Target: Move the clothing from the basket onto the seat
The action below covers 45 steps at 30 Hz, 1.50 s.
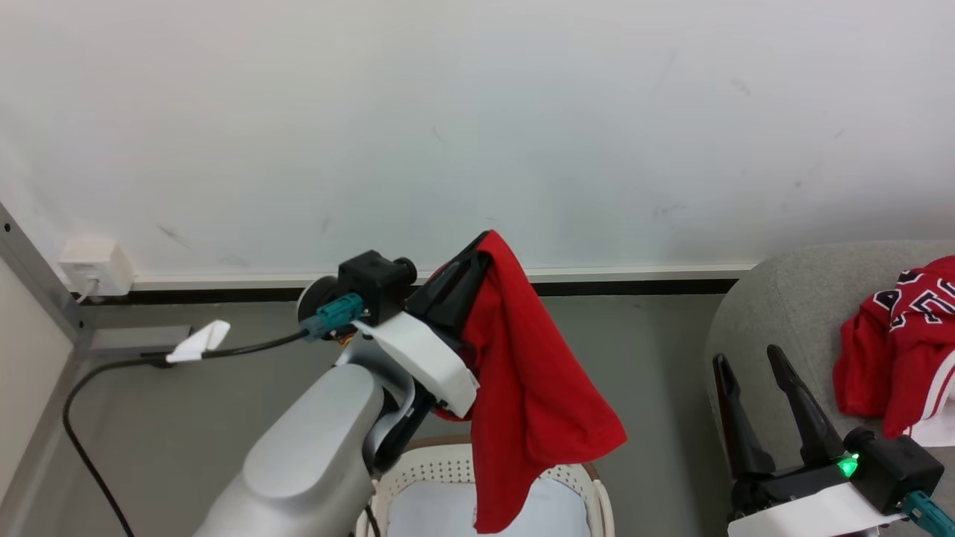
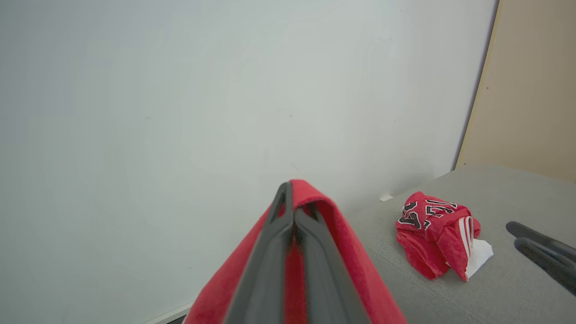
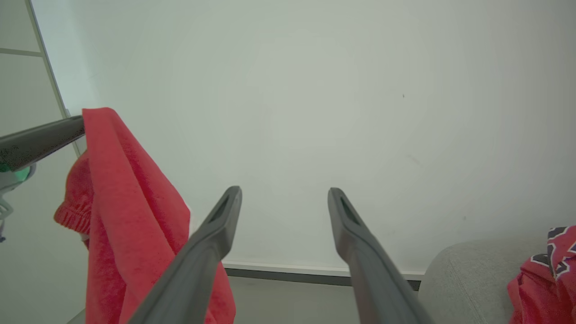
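The left gripper (image 1: 466, 272) is clamped shut on the top fold of a red garment (image 1: 537, 388). The garment hangs with its long axis running 12 to 6, its lower tip pointing to 6 over the basket (image 1: 601, 501); whether it touches the basket I cannot tell. At 3 o'clock from it the jersey (image 1: 903, 343) lies crumpled on the sofa (image 1: 783, 298), back from the rounded near edge. The right gripper (image 1: 747, 356) points to 12 at that edge, fingers apart and empty. Bare floor (image 1: 656, 358) lies between basket and sofa.
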Tool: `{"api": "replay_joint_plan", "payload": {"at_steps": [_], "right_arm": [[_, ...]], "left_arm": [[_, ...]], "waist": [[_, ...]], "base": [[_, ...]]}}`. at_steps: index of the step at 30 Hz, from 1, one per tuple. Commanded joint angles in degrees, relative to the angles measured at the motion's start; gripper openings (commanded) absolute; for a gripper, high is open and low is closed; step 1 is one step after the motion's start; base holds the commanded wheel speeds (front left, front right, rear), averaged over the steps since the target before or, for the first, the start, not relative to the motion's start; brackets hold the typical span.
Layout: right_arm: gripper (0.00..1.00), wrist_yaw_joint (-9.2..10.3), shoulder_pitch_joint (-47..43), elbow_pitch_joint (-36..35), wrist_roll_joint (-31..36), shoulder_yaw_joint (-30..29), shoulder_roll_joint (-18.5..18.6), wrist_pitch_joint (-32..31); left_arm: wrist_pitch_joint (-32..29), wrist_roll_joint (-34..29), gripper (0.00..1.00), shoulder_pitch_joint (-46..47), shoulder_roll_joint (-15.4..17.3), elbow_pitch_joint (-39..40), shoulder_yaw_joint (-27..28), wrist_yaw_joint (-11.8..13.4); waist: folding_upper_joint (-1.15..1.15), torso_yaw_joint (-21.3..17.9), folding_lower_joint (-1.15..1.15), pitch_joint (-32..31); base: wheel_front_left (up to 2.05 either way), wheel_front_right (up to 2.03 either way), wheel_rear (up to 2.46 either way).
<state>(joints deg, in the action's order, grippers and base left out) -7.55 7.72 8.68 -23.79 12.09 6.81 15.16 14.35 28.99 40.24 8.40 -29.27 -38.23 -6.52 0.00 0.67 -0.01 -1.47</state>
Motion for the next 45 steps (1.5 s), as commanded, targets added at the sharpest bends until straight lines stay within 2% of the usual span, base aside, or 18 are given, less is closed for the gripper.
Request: {"api": "replay_joint_plan", "payload": {"at_steps": [1,13,21,26,34,39,40,41,42,43,45], "right_arm": [[1.00,0.13,-0.34,0.12,-0.35,0.11,-0.21,-0.03],[1.00,0.13,1.38,0.77,0.23,4.23,0.01,-0.03],[1.00,0.13,4.24,3.48,-0.29,11.08,1.07,-0.04],[1.00,0.13,7.54,9.21,-2.54,16.38,0.15,-0.20],[1.00,0.13,13.68,23.16,-4.99,23.90,-1.84,-1.83],[1.00,0.13,17.55,29.92,-5.75,26.85,-2.32,-1.19],[0.96,0.13,18.05,30.84,-5.97,27.23,-2.40,-0.93],[0.49,0.13,18.55,31.79,-6.20,27.34,-2.39,-0.85],[0.11,0.13,19.08,32.56,-6.40,27.37,-2.37,-0.64],[0.00,0.13,19.70,33.24,-6.58,27.32,-2.32,-0.43],[0.00,0.13,20.54,34.43,-6.94,26.96,-2.13,-0.29]], "left_arm": [[-0.26,0.64,0.00,0.88,0.20,0.75,0.35,0.22],[-2.55,2.56,0.00,1.83,0.88,5.14,1.34,1.25],[-2.96,2.89,0.00,0.91,0.36,5.28,0.32,1.28],[-3.59,2.46,0.00,-0.12,-1.00,4.50,-1.93,1.01],[-3.46,3.45,0.00,-1.92,-4.28,3.78,-6.68,0.53],[-4.16,4.14,0.00,-2.96,-5.03,4.67,-10.07,0.14],[-4.26,4.30,0.00,-3.11,-5.07,4.85,-10.59,0.07],[-4.31,4.40,0.00,-3.24,-5.10,5.03,-11.10,0.07],[-4.37,4.54,0.00,-3.39,-5.15,5.16,-11.49,0.03],[-4.44,4.78,0.00,-3.43,-5.20,5.29,-11.75,0.02],[-4.48,5.10,0.00,-3.36,-5.25,5.40,-12.10,0.10]], "waist": [[0.00,0.57,0.01,-0.20],[0.00,1.98,0.01,0.18],[0.00,3.15,0.01,0.08],[0.00,5.03,0.01,-0.74],[0.00,9.07,0.01,-2.49],[0.00,11.25,0.01,-3.13],[0.00,11.62,0.01,-3.22],[0.00,11.97,0.01,-3.30],[0.00,12.29,0.01,-3.36],[0.00,12.56,0.01,-3.29],[0.00,13.07,0.01,-3.17]], "base": [[0.00,0.00,0.00],[0.00,0.00,0.00],[0.00,0.00,0.00],[0.00,0.00,0.00],[0.00,0.00,0.00],[0.00,0.00,0.00],[0.00,0.00,0.00],[0.00,0.00,0.00],[0.00,0.00,0.00],[0.00,0.00,0.00],[0.00,0.00,0.00]]}}
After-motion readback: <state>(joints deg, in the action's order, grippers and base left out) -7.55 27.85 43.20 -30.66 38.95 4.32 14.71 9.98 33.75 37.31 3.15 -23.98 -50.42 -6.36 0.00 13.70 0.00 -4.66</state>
